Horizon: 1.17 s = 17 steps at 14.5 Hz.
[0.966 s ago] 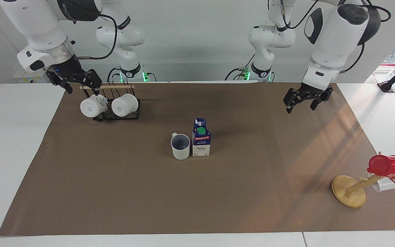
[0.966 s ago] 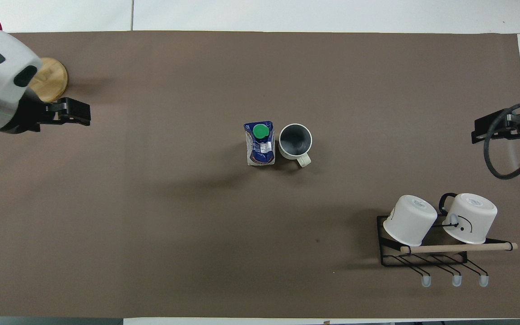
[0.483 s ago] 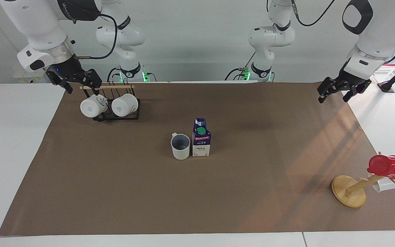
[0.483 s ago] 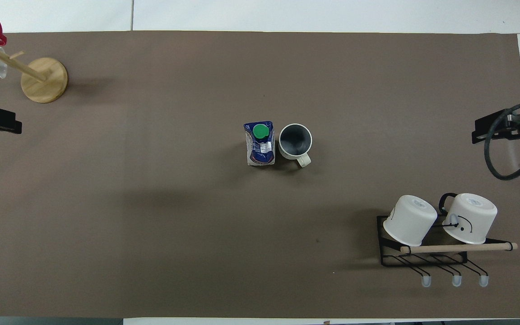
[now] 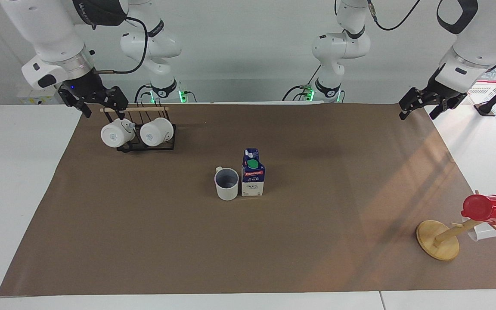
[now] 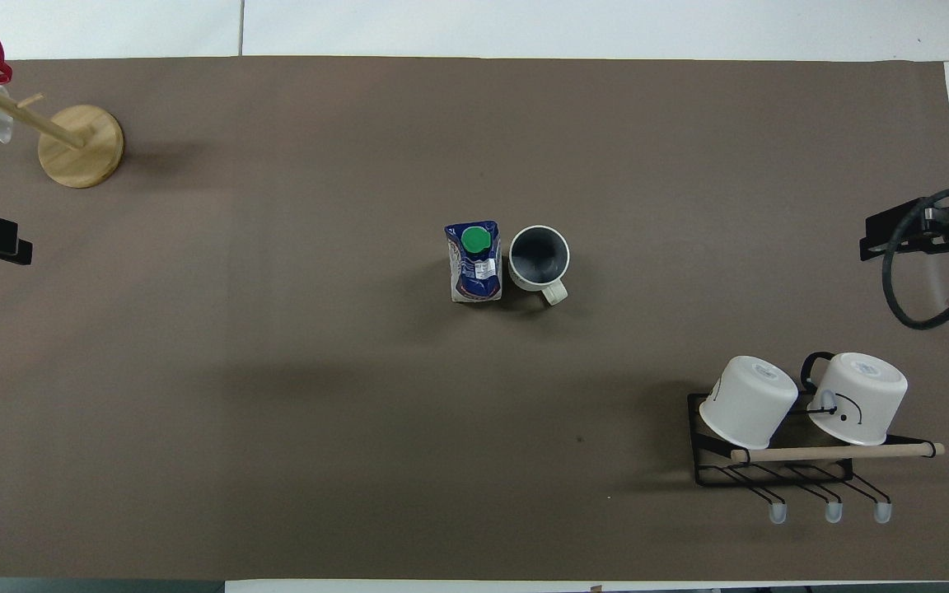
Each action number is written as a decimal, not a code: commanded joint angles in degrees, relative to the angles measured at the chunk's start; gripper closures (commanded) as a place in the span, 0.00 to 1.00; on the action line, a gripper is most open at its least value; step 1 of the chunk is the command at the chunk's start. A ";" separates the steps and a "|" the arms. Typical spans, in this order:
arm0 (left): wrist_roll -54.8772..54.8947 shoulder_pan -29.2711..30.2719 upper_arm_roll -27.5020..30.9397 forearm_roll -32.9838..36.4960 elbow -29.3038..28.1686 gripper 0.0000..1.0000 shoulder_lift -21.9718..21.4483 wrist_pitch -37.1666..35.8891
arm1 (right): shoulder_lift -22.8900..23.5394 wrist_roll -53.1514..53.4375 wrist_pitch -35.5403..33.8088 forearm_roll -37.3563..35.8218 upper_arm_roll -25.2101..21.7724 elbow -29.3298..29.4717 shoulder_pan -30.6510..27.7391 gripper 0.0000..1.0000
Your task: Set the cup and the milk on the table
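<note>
Nearby, the cup [image 5: 227, 184] stands close beside the milk [image 5: 252, 173], rack mugs [image 5: 137, 133] apart; both grippers' jaws spread, empty.

One camera sits high across the surface [image 5: 24, 172], facing both robots' bases and looking down at a slant from a distance. The other hangs high above the robots' end, looking steeply down and forward. Half a turn apart, both take in the whole brown sheet [image 6: 277, 371], including the milk [image 5: 252, 178] at its middle.
</note>
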 commanded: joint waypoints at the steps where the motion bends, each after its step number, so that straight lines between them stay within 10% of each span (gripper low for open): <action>1: 0.99 0.90 -0.65 -0.98 1.33 0.00 0.42 -1.97 | -0.71 -3.43 -0.91 -2.23 0.08 -0.52 0.10 0.00; 17: 1.25 0.90 -0.74 -0.81 0.54 0.00 0.16 -0.39 | -0.44 -2.82 0.31 0.22 -0.10 0.18 0.02 0.00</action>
